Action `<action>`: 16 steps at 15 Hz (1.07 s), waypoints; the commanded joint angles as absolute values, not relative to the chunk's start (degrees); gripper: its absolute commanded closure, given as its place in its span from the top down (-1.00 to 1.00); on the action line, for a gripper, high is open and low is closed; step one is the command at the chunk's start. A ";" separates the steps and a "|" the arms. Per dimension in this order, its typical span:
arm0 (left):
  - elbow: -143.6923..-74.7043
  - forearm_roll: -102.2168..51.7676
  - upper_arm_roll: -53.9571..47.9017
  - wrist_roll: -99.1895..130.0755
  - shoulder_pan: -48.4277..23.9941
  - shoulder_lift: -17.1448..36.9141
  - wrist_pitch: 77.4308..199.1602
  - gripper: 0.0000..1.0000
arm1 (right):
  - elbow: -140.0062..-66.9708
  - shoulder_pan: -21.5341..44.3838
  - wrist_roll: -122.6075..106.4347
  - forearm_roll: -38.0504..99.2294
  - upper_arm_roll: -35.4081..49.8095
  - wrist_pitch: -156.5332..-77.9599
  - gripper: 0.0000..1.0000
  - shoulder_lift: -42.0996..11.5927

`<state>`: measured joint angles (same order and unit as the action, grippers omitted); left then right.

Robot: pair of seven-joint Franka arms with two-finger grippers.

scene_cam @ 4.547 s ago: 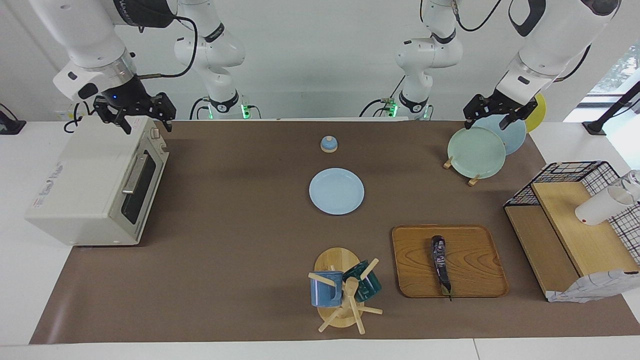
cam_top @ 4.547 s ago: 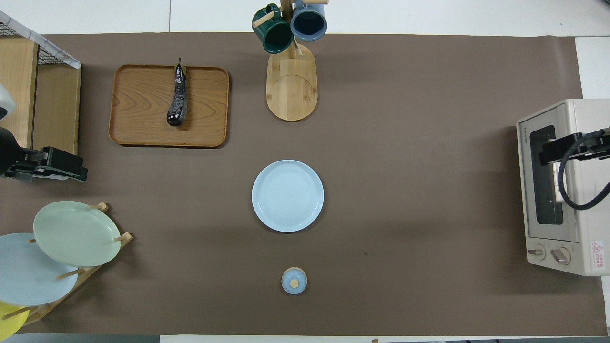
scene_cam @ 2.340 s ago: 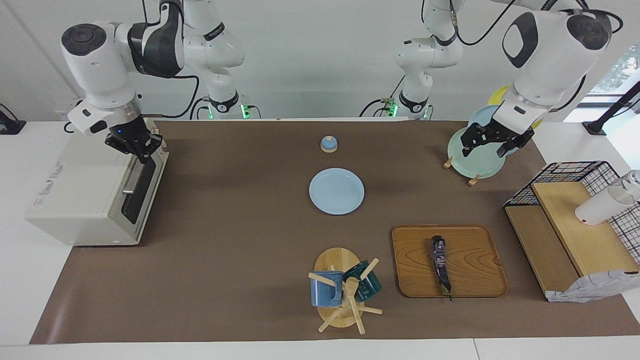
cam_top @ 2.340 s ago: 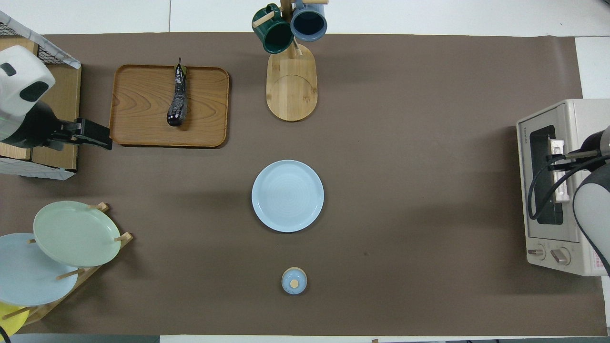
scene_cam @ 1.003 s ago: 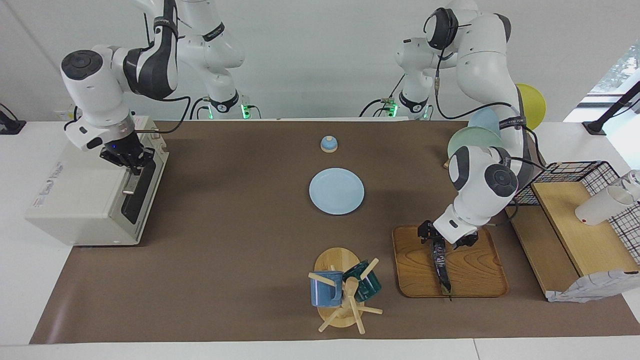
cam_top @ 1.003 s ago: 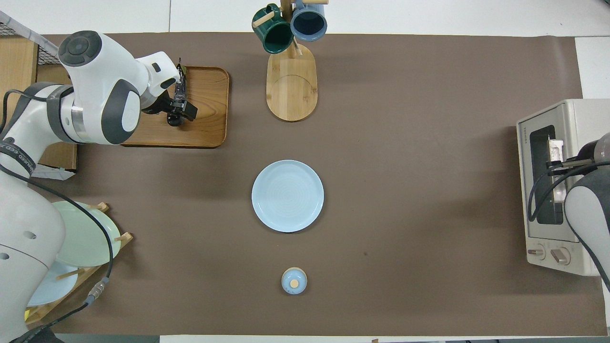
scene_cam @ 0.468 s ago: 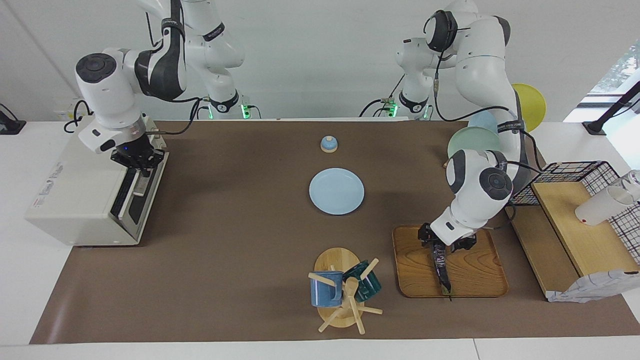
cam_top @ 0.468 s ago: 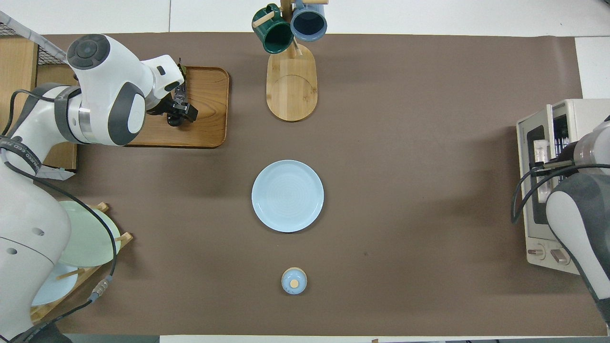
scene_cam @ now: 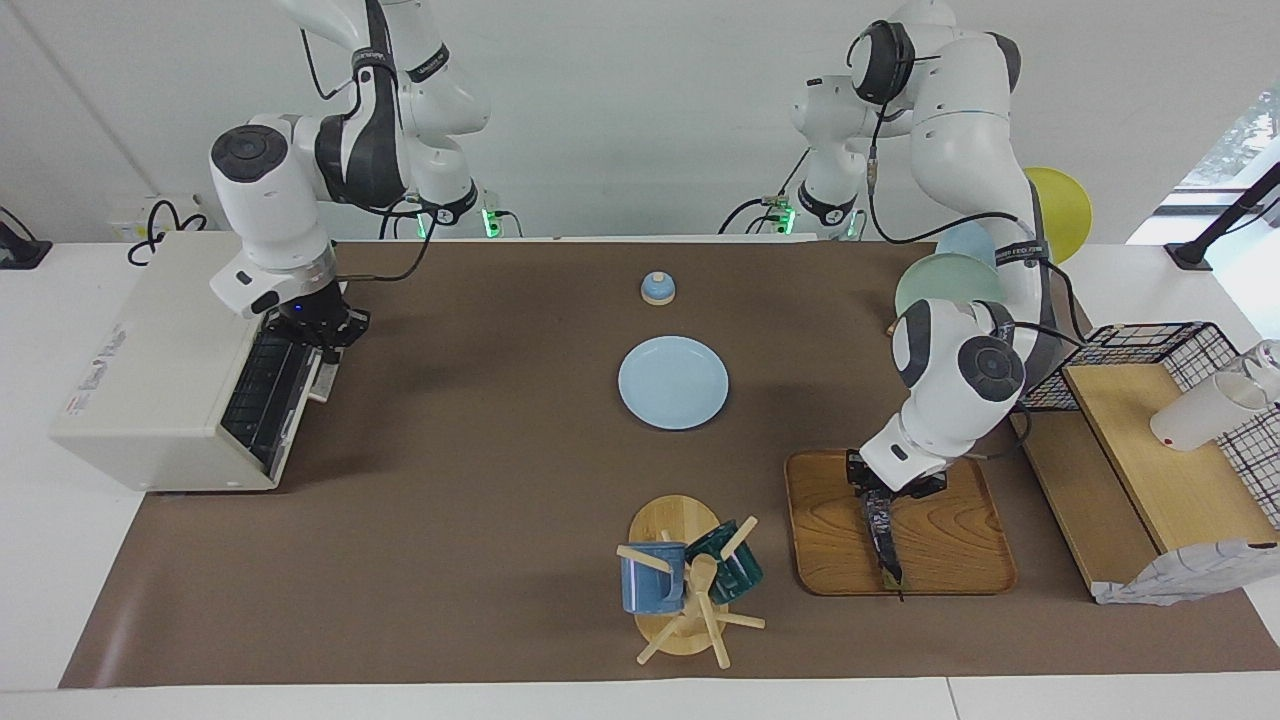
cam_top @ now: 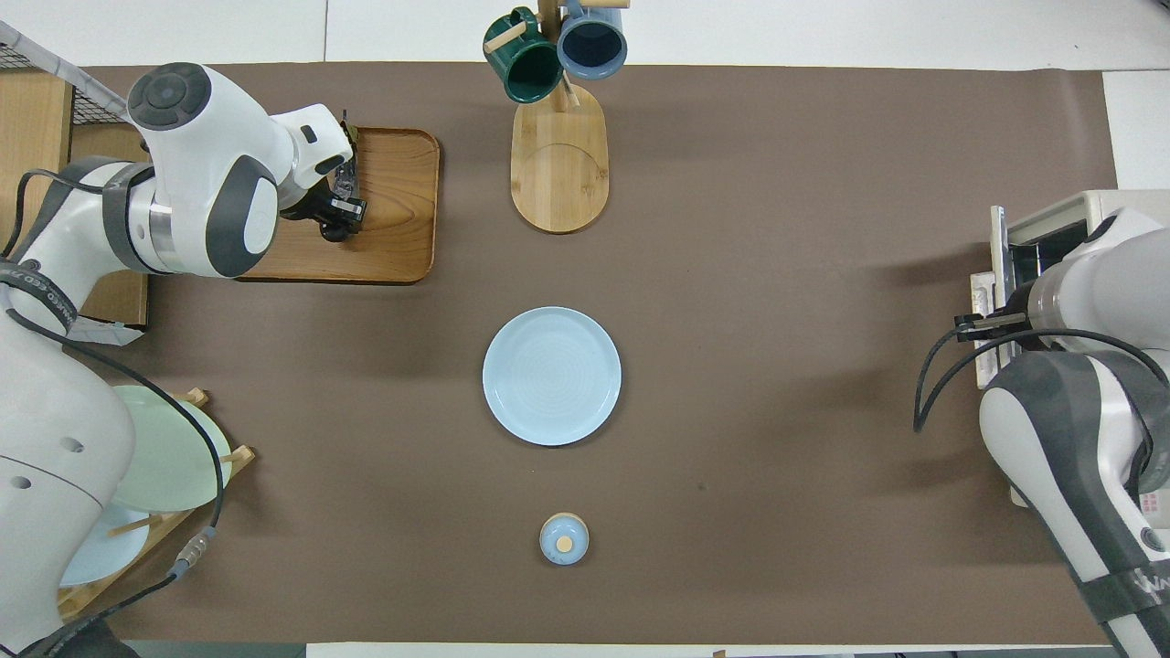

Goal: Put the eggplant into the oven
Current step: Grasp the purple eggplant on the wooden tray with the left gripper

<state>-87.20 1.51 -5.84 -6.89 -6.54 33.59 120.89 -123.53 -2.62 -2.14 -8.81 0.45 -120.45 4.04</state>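
Observation:
The dark purple eggplant (scene_cam: 882, 535) lies on a wooden tray (scene_cam: 950, 550) toward the left arm's end of the table. My left gripper (scene_cam: 884, 492) is down on the eggplant's thick end and shut on it; in the overhead view the gripper (cam_top: 336, 212) and arm hide most of the eggplant (cam_top: 332, 232). The cream-white oven (scene_cam: 150, 350) stands at the right arm's end. Its door (scene_cam: 270, 400) is swung partly down. My right gripper (scene_cam: 320, 335) is shut on the door's handle.
A light blue plate (scene_cam: 673, 383) lies mid-table, with a small blue lidded jar (scene_cam: 657, 288) nearer to the robots. A wooden mug rack (scene_cam: 690, 580) stands beside the tray. A plate rack (scene_cam: 950, 280) and a wire shelf (scene_cam: 1150, 440) stand at the left arm's end.
My left arm came down to the tray and shut its fingers on the eggplant. My right gripper took the oven handle and has pulled the door partly open.

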 commanded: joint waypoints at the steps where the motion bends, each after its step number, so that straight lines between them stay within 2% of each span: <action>1: -86.39 0.54 -5.80 -7.12 -7.56 30.87 117.17 -1.00 | -125.24 -4.92 -2.37 -9.49 -0.18 -123.66 -1.00 0.97; 5: -87.71 -4.91 -5.89 -6.86 -7.82 22.17 106.64 -1.00 | -125.85 -4.49 -2.29 -5.80 -0.26 -125.23 -1.00 -0.09; 9: -91.65 -8.87 -5.80 -4.93 -11.15 14.35 99.15 -1.00 | -127.70 -4.31 -1.32 -5.71 -0.26 -126.91 -1.00 0.35; 14: -100.71 -9.05 -5.89 4.64 -19.59 8.18 102.56 -1.00 | -130.07 -4.22 -1.06 -5.36 -0.18 -130.24 -1.00 0.00; 16: -106.05 -9.05 -5.80 9.29 -23.80 5.99 108.34 -1.00 | -131.04 -2.65 -0.10 -4.14 -0.18 -130.96 -1.00 0.00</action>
<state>-98.42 -8.29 -6.80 5.72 -20.25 10.11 102.39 -128.04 -1.45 -0.46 -2.72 1.17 -128.48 1.20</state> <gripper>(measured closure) 0.581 0.991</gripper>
